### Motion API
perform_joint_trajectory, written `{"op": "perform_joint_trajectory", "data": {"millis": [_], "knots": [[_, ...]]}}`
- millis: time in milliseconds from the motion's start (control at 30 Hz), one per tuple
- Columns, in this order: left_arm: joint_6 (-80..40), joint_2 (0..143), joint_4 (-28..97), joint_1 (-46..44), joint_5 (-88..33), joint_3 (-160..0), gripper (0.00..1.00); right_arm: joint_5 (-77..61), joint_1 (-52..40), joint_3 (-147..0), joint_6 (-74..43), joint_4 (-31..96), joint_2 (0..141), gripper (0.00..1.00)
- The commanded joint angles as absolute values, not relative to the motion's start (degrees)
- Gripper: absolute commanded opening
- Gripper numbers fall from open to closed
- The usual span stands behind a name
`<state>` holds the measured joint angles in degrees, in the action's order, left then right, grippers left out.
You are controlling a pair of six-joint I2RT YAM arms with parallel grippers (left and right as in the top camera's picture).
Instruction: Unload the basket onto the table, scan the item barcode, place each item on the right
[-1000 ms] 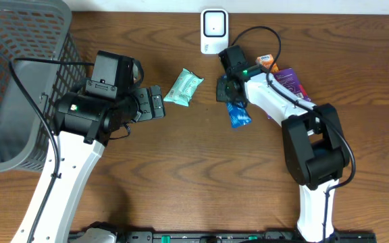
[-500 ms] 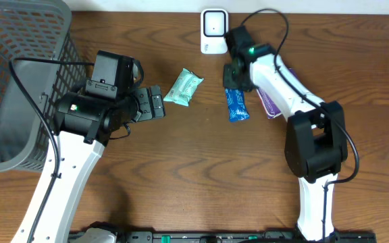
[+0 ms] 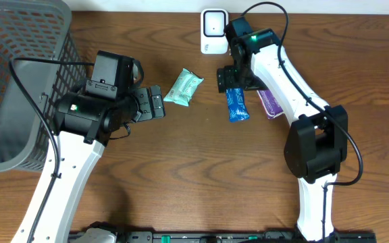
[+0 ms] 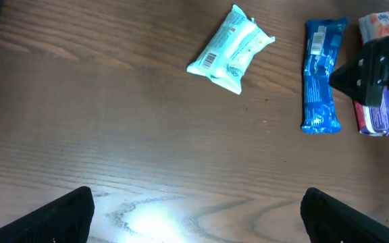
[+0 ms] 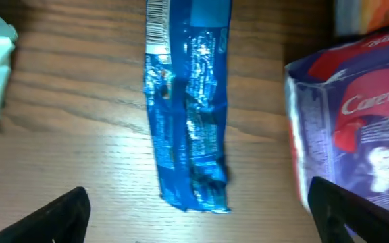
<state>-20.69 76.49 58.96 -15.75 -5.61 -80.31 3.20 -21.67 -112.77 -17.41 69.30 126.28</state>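
Purple pack [image 5: 356, 135] right of the blue wrapper [image 5: 188, 115] reads "Carefre", rest is cut off. Left gripper [image 4: 196, 212] and right gripper [image 5: 201, 212] jaws are wide open, empty.

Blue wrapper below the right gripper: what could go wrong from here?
1. The blue wrapper lies flat on the table, unheld, under the open right gripper. The purple pack sits close beside it, so a descending finger might catch that pack instead.
2. The barcode runs along one edge near the wrapper's end; a grasp there might hide it from the scanner.
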Motion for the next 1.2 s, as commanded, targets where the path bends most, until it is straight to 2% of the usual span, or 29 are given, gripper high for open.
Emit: {"op": "perform_joint_trajectory", "data": {"millis": [0, 167, 267, 333, 400, 533, 567, 933, 1167], "knots": [[-19.7, 76.8, 59.1, -15.4, -4.9, -80.5, 0.98, 6.9, -21.3, -113.6, -11.7, 69.6, 126.2, 0.99], [-19.7, 76.8, 59.1, -15.4, -4.9, -80.5, 0.98, 5.8, -21.4, -113.4, -13.5, 70.3, 126.3, 0.98], [-19.7, 76.8, 59.1, -15.4, -4.9, -80.5, 0.98, 3.7, -21.5, -113.4, -13.5, 73.1, 126.3, 0.86], [-19.7, 76.8, 59.1, -15.4, -4.8, -80.5, 0.98, 1.8, -21.5, -113.4, -13.5, 75.2, 126.3, 0.67], [-19.7, 76.8, 59.1, -15.4, -4.8, -80.5, 0.98, 1.4, -21.5, -113.4, -13.5, 76.3, 126.3, 0.54], [-19.7, 76.8, 59.1, -15.4, -4.8, -80.5, 0.98, 1.3, -21.5, -111.8, -14.9, 75.1, 126.3, 0.11], [-19.7, 76.8, 59.1, -15.4, -4.8, -80.5, 0.98, 0.9, -21.5, -111.0, -15.3, 74.3, 126.3, 0.03], [-19.7, 76.8, 59.1, -15.4, -4.8, -80.5, 0.98, 0.0, -23.6, -91.4, -17.2, 56.0, 126.3, 0.01], [-19.7, 76.8, 59.1, -15.4, -4.8, -80.5, 0.98, -10.2, -23.7, -94.5, -18.3, 60.6, 126.1, 0.01]]}}
